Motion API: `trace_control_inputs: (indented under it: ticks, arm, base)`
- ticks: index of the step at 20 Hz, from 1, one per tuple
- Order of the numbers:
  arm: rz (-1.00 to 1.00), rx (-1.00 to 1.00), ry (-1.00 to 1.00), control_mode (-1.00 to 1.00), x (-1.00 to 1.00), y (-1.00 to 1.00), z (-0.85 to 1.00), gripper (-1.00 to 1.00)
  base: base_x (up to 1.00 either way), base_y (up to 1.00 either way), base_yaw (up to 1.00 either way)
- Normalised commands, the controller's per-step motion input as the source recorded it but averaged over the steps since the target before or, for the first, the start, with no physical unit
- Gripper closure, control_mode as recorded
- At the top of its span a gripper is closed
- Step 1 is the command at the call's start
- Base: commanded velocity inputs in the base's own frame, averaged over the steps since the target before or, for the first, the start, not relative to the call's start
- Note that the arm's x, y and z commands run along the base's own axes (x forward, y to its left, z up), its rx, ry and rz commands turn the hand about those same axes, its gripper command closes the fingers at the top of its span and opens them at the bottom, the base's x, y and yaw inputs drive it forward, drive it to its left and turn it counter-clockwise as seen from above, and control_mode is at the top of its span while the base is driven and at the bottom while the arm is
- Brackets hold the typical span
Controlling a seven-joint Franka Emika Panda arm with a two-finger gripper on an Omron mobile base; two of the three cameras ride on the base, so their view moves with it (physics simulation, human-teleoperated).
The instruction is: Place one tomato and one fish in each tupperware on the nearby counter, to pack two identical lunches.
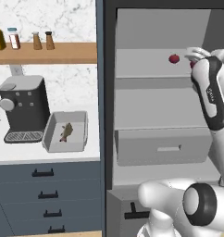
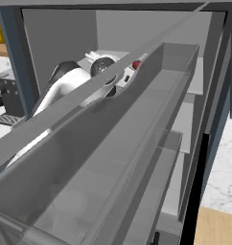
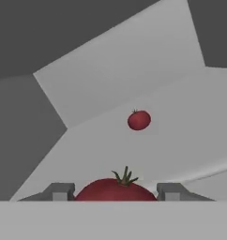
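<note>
- Currently, the gripper (image 3: 116, 193) is sitting with its two fingertips (image 3: 59, 191) apart, one on each side of the near tomato (image 3: 116, 190); whether the pads are pressing on it cannot be told.
- To do this step well, the fingers should be closing squarely across the widest part of the tomato, then lifting straight up before backing out of the fridge.
- A second tomato (image 1: 174, 59) is lying farther back on the same grey fridge shelf (image 1: 146, 65), toward its rear edge, well apart from the first.
- One tupperware (image 1: 66, 132) is resting near the right edge of the counter (image 1: 21, 152), beside the coffee machine (image 1: 22, 109), and is holding one fish (image 1: 66, 131) but no tomato.
- A wooden wall shelf (image 1: 63, 52) carrying small bottles is hanging above the counter.
</note>
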Motion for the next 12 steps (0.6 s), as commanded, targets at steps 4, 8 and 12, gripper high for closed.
trace_control_inputs:
  ticks: [4, 8, 12]
  arm:
    - [0.11, -0.05, 0.39, -1.0, -1.0, 0.44, -0.59, 1.0]
    - [0.0, 0.0, 0.0, 1.0, 0.0, 0.0, 0.0, 1.0]
    - [0.0, 0.0, 0.0, 1.0, 0.0, 0.0, 0.0, 1.0]
  base:
    - [0.0, 0.0, 0.0]
    - [-1.0, 0.68, 0.08]
    - [-1.0, 0.99, 0.07]
